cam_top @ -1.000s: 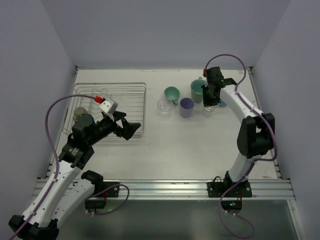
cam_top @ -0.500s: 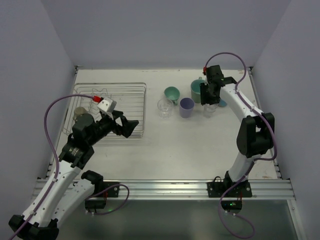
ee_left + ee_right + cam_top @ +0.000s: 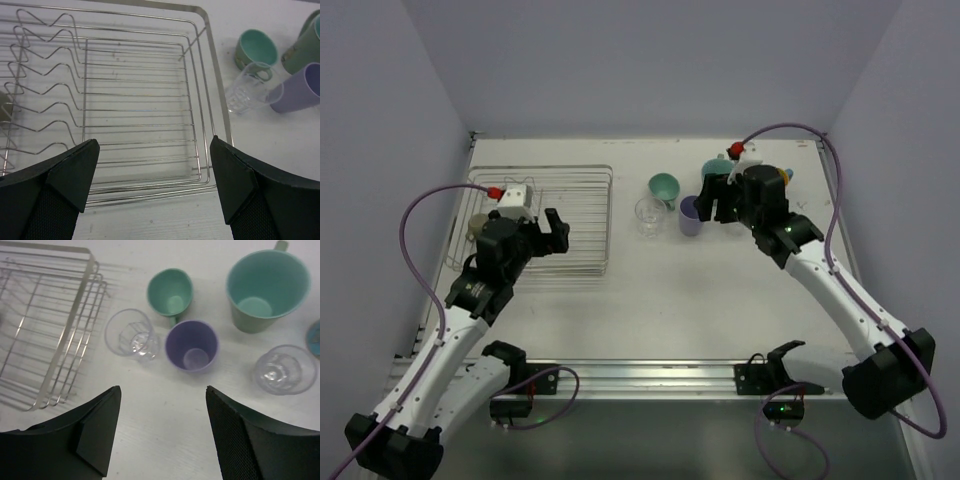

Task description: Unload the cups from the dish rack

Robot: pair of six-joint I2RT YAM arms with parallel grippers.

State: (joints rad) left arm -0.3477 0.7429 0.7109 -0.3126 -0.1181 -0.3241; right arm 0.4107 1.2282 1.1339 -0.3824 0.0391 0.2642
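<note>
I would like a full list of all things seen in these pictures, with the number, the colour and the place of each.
silver wire dish rack: one, silver, left part of the table
beige cup: one, beige, at the rack's left edge, partly hidden
small mint-green mug: one, green, right of the rack
large mint-green mug: one, green, farther right
lavender cup: one, lavender, between the glasses
clear glasses: two, transparent, upright
blue mug: one, blue, far right, cut off
white table: one, white
left gripper: black, open, over the rack
right gripper: black, open, near the cups
</note>
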